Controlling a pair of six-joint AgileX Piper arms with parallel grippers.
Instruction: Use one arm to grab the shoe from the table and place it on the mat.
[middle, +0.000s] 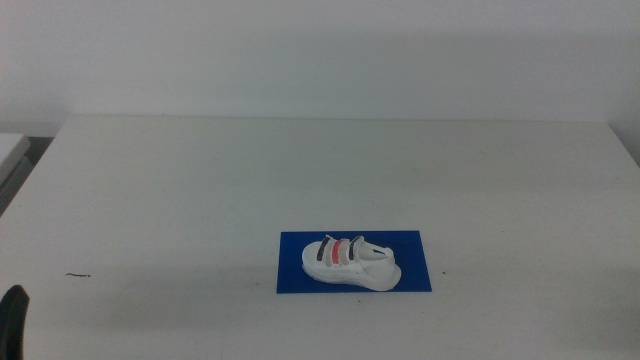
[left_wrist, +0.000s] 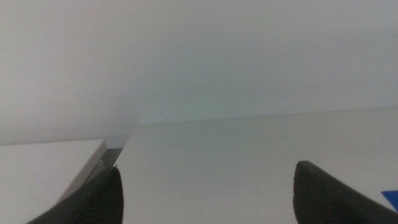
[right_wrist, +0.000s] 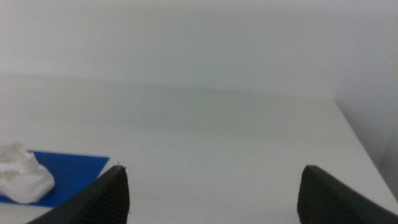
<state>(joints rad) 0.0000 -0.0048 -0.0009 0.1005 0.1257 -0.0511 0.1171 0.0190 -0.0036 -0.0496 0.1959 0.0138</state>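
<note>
Both pincers (left_wrist: 205, 186) (right_wrist: 214, 190) gape wide, holding nothing, parked at my near edge. I see the shoe (middle: 350, 262) lying on the mat (middle: 420, 245), long axis left-right, mid-tabletop (middle: 200, 180).

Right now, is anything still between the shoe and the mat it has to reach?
Nothing visible does. The shoe already lies on the blue mat, upright, within its edges. Both pincers are open and away from it: the left pincer at the table's near left edge, the right pincer out of the middle view.
</note>
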